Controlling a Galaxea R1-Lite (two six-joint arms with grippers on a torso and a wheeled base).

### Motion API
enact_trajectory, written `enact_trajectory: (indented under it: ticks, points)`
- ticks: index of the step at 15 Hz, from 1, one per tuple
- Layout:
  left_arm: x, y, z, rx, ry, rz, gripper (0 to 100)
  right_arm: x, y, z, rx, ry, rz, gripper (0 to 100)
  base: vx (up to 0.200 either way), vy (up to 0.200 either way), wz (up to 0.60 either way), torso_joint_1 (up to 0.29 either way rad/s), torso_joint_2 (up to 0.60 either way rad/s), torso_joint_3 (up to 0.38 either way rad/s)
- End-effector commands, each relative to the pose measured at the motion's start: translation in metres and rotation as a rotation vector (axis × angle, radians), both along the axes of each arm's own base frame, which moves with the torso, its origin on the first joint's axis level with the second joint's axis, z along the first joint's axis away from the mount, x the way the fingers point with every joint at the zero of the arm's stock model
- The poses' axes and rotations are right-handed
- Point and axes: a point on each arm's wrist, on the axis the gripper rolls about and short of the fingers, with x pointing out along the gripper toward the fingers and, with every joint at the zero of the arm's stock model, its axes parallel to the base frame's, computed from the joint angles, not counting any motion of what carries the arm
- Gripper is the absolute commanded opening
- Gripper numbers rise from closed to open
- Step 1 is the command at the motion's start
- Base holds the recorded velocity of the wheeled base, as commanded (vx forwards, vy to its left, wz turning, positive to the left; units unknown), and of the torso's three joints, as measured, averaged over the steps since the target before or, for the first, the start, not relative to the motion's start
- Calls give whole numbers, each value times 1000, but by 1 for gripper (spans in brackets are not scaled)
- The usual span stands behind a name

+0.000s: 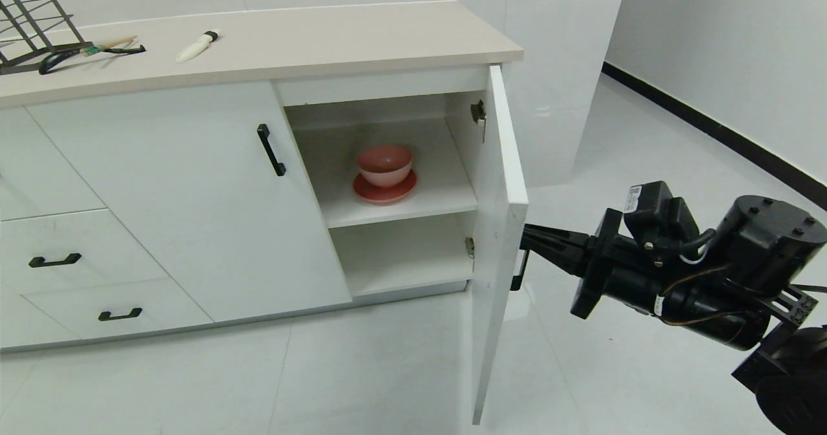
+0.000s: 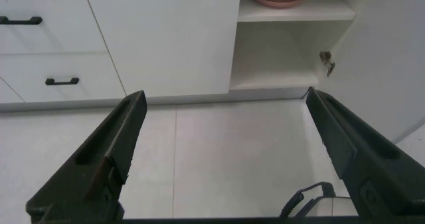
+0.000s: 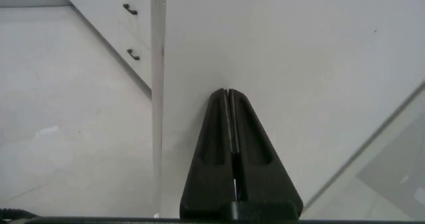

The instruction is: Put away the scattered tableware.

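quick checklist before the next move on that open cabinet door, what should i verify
1. Bowl sits on the plate, well back on the upper shelf, clear of the door's swing: ok.
2. Right gripper shut, tips against the outer face of the cabinet door: ok.
3. Right gripper free of the door handle: cannot tell.
4. Left gripper open and holding nothing: ok.
5. Left gripper out of the door's path: cannot tell.
6. Countertop cleared of tableware: not ok, a white utensil lies there.
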Motion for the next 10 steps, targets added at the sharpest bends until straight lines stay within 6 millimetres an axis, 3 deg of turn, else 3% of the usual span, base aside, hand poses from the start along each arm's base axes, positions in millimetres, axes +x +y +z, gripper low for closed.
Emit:
enact_trajectory:
  ticks: [1, 10]
  points:
    - [0, 0, 0, 0, 1, 2, 100, 5, 22, 2, 15, -24, 53, 0, 0, 0, 0, 0, 0, 0]
    - [0, 0, 0, 0, 1, 1, 100, 22, 59, 9, 55, -82, 116, 0, 0, 0, 0, 0, 0, 0]
